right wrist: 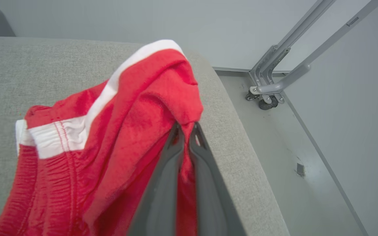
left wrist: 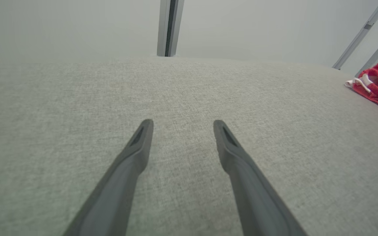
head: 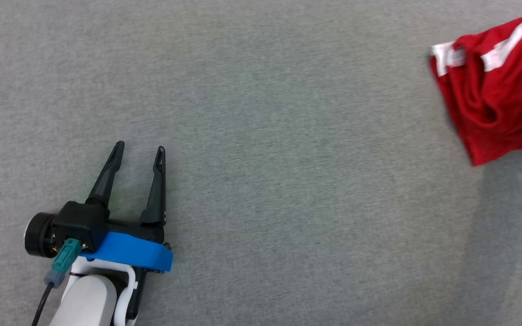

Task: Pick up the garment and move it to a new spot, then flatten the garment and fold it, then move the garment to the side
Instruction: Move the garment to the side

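Two grippers: the right gripper (right wrist: pixel 186 126) is pinching the red garment (right wrist: pixel 110 131), bunched around its fingertips; the left gripper (head: pixel 139 147) is hovering spread wide, well apart from it.

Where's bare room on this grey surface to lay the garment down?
The wide stretch between the left claw and the red garment is bare. The right edge is crowded: the right claw grips the garment there.

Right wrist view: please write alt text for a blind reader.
The right gripper is shut on a fold of a red garment with white stripes, above a grey cloth surface. A wheeled frame stands beyond.
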Controlling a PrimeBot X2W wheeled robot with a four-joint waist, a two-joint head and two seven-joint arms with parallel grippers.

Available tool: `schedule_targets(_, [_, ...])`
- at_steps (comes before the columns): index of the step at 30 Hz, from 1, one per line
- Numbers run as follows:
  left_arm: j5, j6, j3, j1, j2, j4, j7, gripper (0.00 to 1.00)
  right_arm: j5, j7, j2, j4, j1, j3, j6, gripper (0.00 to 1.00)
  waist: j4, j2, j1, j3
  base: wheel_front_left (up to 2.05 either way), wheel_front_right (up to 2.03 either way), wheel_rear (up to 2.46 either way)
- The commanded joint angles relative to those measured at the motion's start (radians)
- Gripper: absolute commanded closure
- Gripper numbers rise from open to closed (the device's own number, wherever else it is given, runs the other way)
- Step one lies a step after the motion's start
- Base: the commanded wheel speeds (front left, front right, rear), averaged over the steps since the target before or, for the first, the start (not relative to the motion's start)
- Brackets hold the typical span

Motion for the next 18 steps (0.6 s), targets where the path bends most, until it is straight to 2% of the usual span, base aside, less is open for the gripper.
schedule_targets(1, [-0.004,0.005,0.001,-0.001,0.004,0.003,-0.003,0.00,-0.010,0.004,-0.016,0.010,-0.027,-0.013,0.000,1.00,0.025,0.0000,-0.0001,0.018,0.00,0.00,0.00])
schedule_targets(5, [-0.006,0.007,-0.004,-0.003,0.000,0.008,-0.008,0.00,-0.051,0.012,-0.048,0.030,-0.058,-0.039,0.000,1.00,0.047,0.0000,-0.0001,0.024,0.00,0.00,0.00])
schedule_targets(6, [-0.007,0.007,-0.005,-0.004,0.000,0.010,-0.010,0.00,-0.066,0.004,-0.053,0.032,-0.065,-0.047,0.000,0.71,0.050,0.0000,-0.0001,0.025,0.00,0.00,0.00])
schedule_targets(7, [-0.008,0.007,-0.007,-0.006,-0.001,0.013,-0.010,0.00,-0.079,-0.003,-0.052,0.035,-0.069,-0.051,0.000,0.12,0.053,0.0000,-0.0001,0.026,0.00,0.00,0.00])
schedule_targets(8, [-0.009,0.007,-0.008,-0.007,-0.002,0.016,-0.013,0.00,-0.091,-0.013,-0.049,0.039,-0.070,-0.057,0.000,0.00,0.056,0.0000,-0.0001,0.026,0.00,0.00,0.00])
schedule_targets(18, [-0.026,0.005,-0.016,-0.010,-0.021,0.051,-0.041,0.00,-0.098,-0.116,0.030,0.077,-0.050,-0.052,0.000,0.00,0.062,0.0000,-0.0001,-0.021,0.00,0.00,0.00])
